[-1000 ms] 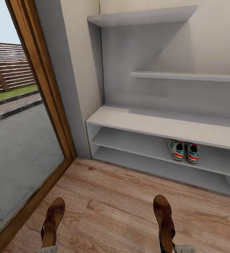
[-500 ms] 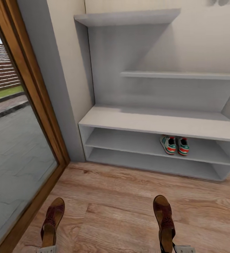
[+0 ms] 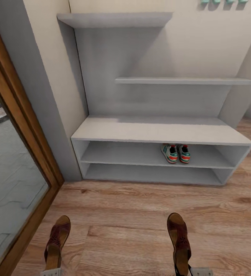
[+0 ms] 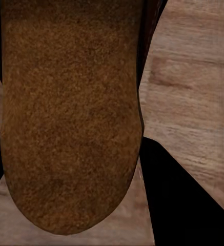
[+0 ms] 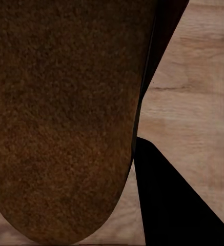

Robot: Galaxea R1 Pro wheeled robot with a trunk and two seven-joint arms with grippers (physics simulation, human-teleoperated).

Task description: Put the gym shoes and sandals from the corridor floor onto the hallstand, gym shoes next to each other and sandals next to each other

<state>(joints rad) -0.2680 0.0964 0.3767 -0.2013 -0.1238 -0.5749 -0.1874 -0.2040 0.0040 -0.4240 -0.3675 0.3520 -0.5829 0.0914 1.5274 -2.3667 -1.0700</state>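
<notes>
**A:** What does the corridor look like, left to right?

**B:** A wood-framed glass door [image 3: 14, 161] stands at the left. The corridor floor [image 3: 133, 214] is light wood plank. Against the cream wall stands the hallstand [image 3: 159, 130], white-grey, with two open tiers under a broad top and two stepped wall shelves above.

**A:** Where are the shoes, and how many?

**B:** Four in all. Two gym shoes [image 3: 175, 153] sit touching, side by side, on the upper tier, right of centre; that pair looks finished. Two sandals are carried low in the foreground: the left sandal [image 3: 56, 242] and the right sandal [image 3: 180, 239], well apart, toes toward the rack.

**A:** Why held like that?

**B:** Probably one per arm, for delivery together. The left gripper [image 3: 51, 272] and right gripper [image 3: 199, 271] barely show; each appears clamped on its sandal's heel end. Each wrist view shows a brown sole close up, with floor beyond.
</notes>
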